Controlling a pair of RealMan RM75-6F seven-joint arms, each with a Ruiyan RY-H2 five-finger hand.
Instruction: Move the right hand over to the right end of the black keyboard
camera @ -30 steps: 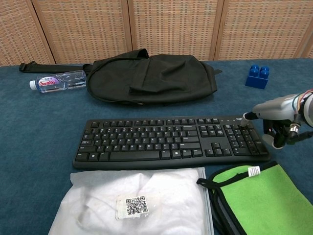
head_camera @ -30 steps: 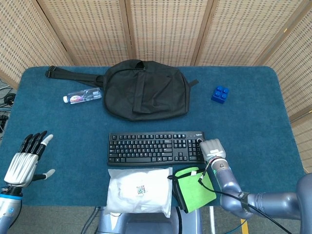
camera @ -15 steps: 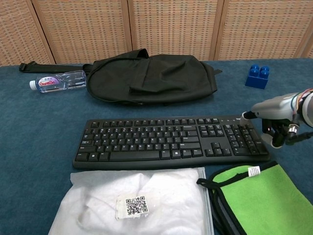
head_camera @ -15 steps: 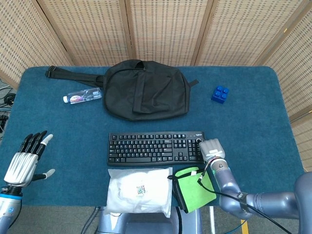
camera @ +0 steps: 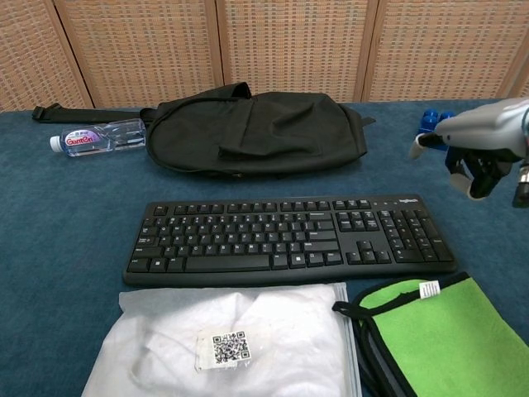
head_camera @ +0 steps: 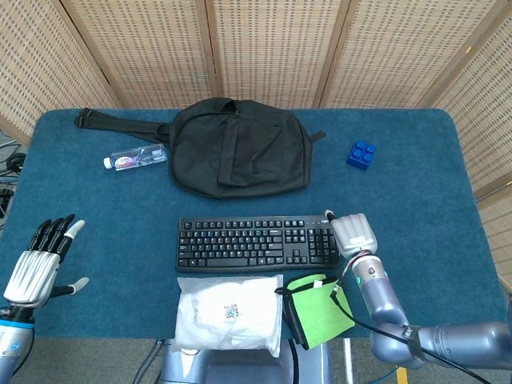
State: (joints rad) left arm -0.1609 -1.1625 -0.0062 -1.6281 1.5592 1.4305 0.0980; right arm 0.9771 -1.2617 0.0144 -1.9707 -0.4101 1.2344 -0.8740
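Black keyboard (head_camera: 256,244) lies centre-front on the table (head_camera: 416,184), long axis running 9-to-3 o'clock, with a white bag (head_camera: 230,314) and green cloth (head_camera: 320,308) just beside its near edge at 6. Right hand (head_camera: 354,234) sits at the keyboard's 3 o'clock end in the head view; chest view shows the right hand (camera: 475,145) raised clear above that end, not touching keys. It holds nothing; whether the fingers are spread or curled, cannot tell. From this hand the keyboard lies toward 9 and below, so probably only a small settle remains. Left hand (head_camera: 38,264) is well apart at 9 o'clock near the table's left edge, fingers apart and empty, far less well placed.
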